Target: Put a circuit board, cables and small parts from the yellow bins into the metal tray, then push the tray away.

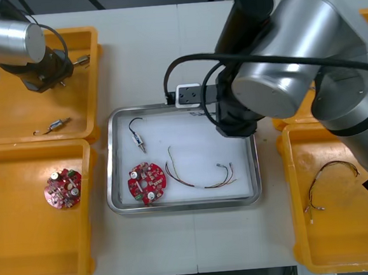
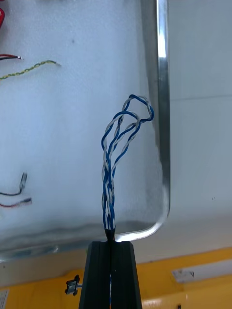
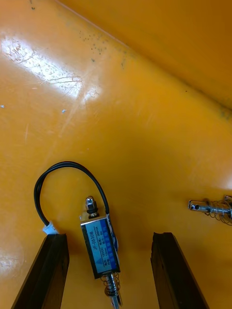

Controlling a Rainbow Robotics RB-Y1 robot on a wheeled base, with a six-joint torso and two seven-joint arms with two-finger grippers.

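Right claw point(image 2: 112, 246) is clamping the blue-white cable point(image 2: 118, 145) over the tray point(image 2: 163, 120) corner, left claw point(image 3: 108, 235) gaping astride 1 small metal part point(image 3: 99, 244).

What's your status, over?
Right tool shut on blue-white cable over tray. Left tool open astride small metal part in yellow bin. Nothing blocking.

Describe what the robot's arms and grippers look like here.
Both arms are thick silver-grey tubes with rounded joints and black bands. The left arm, over the far left yellow bin, ends in a black wrist; a black cable loops across the right arm, above the metal tray. The left gripper and right gripper each have two flat, square-tipped black fingers.
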